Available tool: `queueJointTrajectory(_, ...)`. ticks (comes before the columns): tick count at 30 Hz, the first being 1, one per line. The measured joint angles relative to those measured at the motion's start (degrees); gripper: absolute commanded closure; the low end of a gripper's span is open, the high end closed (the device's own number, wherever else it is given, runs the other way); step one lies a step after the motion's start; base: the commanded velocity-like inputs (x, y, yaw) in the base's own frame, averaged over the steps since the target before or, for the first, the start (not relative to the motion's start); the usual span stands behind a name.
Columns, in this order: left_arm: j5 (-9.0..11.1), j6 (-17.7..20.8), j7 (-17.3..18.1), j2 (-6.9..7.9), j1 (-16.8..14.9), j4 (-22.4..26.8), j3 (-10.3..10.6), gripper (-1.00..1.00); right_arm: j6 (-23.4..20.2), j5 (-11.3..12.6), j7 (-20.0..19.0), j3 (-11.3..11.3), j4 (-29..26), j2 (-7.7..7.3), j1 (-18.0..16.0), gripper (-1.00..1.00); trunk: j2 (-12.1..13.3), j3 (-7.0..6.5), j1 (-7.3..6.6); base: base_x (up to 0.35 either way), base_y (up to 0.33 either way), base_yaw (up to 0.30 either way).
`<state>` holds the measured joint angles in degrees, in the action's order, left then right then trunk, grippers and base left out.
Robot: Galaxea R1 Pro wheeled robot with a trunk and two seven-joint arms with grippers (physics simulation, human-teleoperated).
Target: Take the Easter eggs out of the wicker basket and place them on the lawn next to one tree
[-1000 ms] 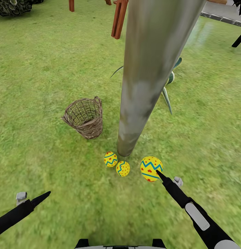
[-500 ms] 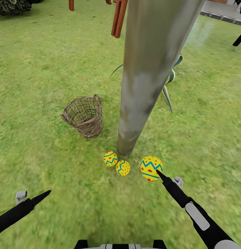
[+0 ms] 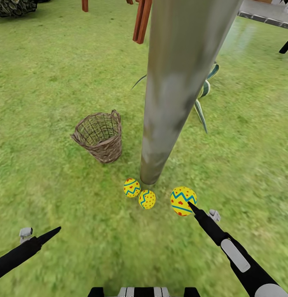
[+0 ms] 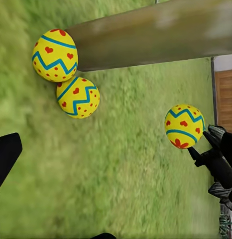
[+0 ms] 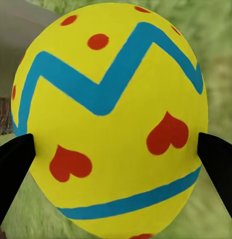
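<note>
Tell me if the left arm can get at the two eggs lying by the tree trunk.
Probably yes: the left gripper hangs over bare lawn, and nothing stands between it and the two eggs at the trunk.

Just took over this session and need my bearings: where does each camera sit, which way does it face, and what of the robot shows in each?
Head view: on the head, facing forward and down at the tree, wicker basket and lawn; both arms show, left gripper, right gripper.
Left wrist view: on the left arm, facing the two eggs by the trunk; dark fingertips at the left and right frame edges, and the right gripper at the held egg.
Right wrist view: on the right arm, close on the held egg, a finger at each side.
Shared: all three see that held egg.
</note>
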<state>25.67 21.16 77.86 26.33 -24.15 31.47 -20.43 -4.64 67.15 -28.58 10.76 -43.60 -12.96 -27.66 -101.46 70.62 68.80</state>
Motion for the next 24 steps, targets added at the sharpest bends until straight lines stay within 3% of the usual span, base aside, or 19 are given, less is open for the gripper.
queueJointTrajectory(4,0.0,0.0,0.0,-0.01,0.0,0.0,0.0,-1.0,0.1,0.1,-0.8,-0.1,-0.1,-0.08,0.0,1.0,-1.6,0.72,0.88,0.0,0.0,0.0)
queueJointTrajectory(8,0.0,0.0,0.0,-0.05,0.0,0.0,0.0,-1.0,0.1,0.1,-6.6,-0.1,-0.2,-0.09,0.0,1.0,-3.2,1.44,1.76,0.0,0.0,0.0)
queueJointTrajectory(10,0.0,0.0,0.0,-0.05,0.0,0.0,0.0,-1.0,0.1,0.0,-7.4,-0.1,0.0,-0.07,0.0,1.0,-4.0,1.8,2.2,0.0,0.0,0.0)
queueJointTrajectory(16,-0.1,0.0,2.6,-0.02,0.0,-0.1,0.0,-1.0,0.3,0.0,-7.1,-0.1,0.8,0.09,0.0,1.0,-6.4,2.87,3.52,0.0,0.0,0.0)
queueJointTrajectory(24,-0.1,-0.1,2.8,-0.04,0.0,-0.1,0.0,-1.0,0.0,0.1,-7.1,-0.2,1.0,-0.04,0.0,1.0,-9.6,4.31,5.27,0.0,0.0,0.0)
